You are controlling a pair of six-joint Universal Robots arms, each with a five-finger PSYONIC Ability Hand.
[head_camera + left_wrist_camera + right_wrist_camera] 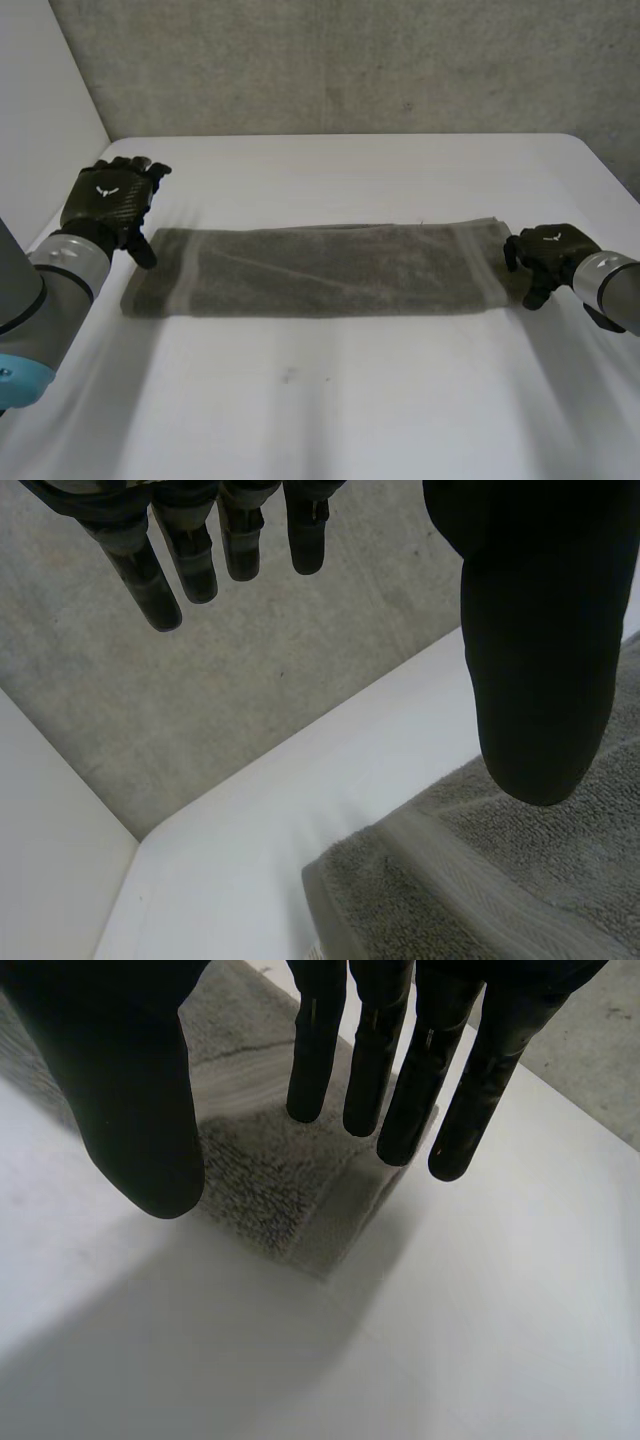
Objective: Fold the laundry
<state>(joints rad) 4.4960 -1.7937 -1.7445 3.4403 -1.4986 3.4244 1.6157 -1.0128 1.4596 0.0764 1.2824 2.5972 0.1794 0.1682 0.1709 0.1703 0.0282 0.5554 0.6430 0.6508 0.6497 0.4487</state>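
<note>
The white table [330, 400] stood before a grey concrete wall [350, 60]. On it the grey towel [320, 270] lay folded into a long strip, across the middle of the table from side to side. My left hand [108, 200] was at the towel's left end, with the fingers [150, 580] straight and the thumb well apart from them, holding nothing. My right hand [548, 252] was at the towel's right end, over its corner, fingers [370, 1060] partly curled, thumb apart, nothing between them.
</note>
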